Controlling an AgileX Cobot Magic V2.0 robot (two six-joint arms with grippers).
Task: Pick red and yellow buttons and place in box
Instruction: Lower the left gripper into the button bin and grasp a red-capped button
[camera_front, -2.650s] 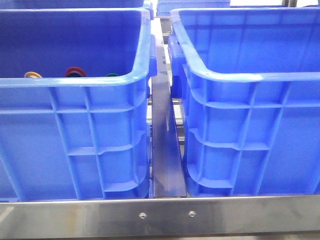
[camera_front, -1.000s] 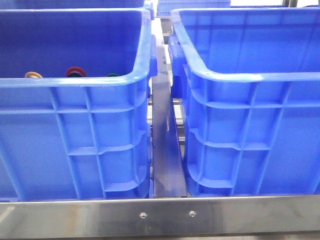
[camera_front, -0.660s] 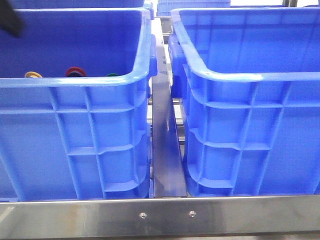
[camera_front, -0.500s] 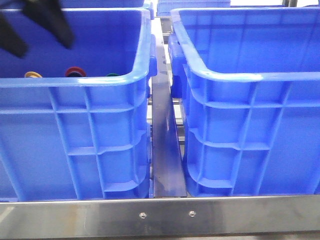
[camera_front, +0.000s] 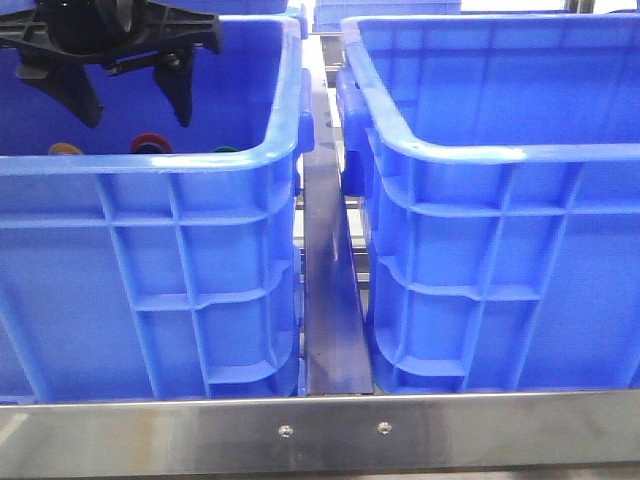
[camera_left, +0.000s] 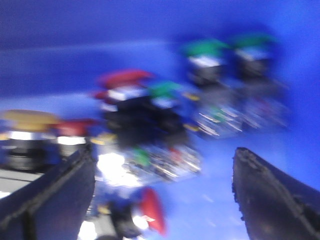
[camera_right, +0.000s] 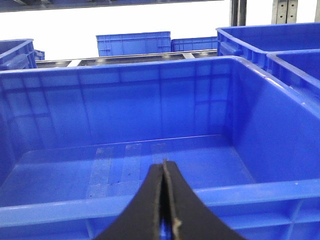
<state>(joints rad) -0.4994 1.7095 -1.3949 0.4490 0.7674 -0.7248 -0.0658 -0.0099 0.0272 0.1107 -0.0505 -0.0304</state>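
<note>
Left blue plastic crate (camera_front: 150, 250) fills the front view's left half; the black left gripper (camera_front: 135, 105) hangs upper left, jaws wide and empty. Right gripper (camera_right: 164, 200) is pinched closed, empty. Below, the red round button cap (camera_front: 150, 142) and yellow round button cap (camera_front: 64, 149) look light, rigid, slick; pinch across the cap.

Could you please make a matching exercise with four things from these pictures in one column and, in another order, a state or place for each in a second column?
Things:
1. left gripper
2. right gripper
3. small round red button cap
4. blue plastic crate on the right

States or places:
A. fingers pressed together
B. nothing seen inside
C. fingers spread apart, above the buttons
D. inside the blue plastic crate on the left, between a yellow cap and a green cap

Pairs: 1-C, 2-A, 3-D, 4-B
</note>
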